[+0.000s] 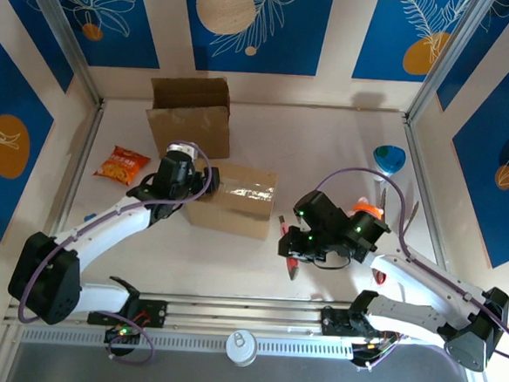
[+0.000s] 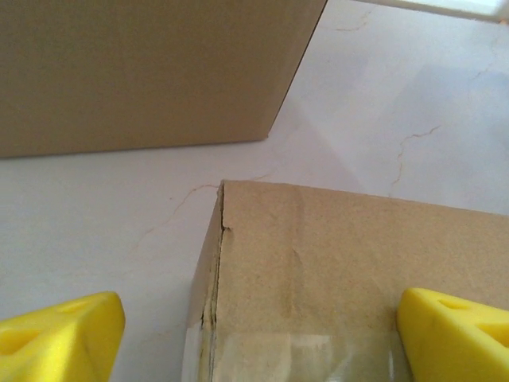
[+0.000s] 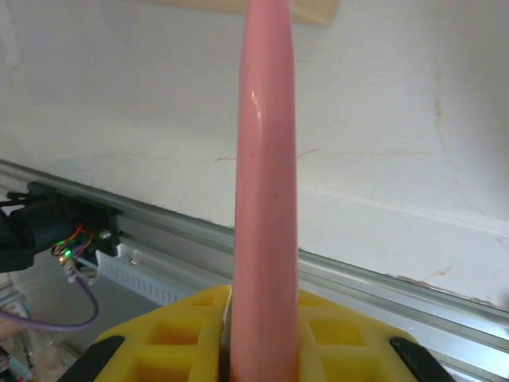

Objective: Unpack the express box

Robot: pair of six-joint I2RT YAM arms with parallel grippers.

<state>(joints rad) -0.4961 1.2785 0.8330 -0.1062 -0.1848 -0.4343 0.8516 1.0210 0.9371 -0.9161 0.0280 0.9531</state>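
Note:
The express box point(image 1: 236, 198) is a brown carton lying flat mid-table, its top sealed with clear tape. My left gripper point(image 1: 190, 179) hovers over its left end, open. In the left wrist view, the yellow fingertips point(image 2: 57, 334) stand wide apart with the box's taped corner point(image 2: 318, 270) between them, touching nothing. To the right of the box, my right gripper point(image 1: 299, 240) is shut on a slim pink tool point(image 1: 286, 246) that points toward the table's near edge. That pink tool point(image 3: 266, 175) rises straight up between the shut yellow fingers point(image 3: 171, 334) in the right wrist view.
A second carton point(image 1: 190, 115), open-topped, stands at the back behind the sealed box. An orange snack packet point(image 1: 122, 164) lies at the left. A blue bowl-like thing point(image 1: 389, 157) sits at the far right. A metal rail point(image 1: 228, 316) runs along the near edge.

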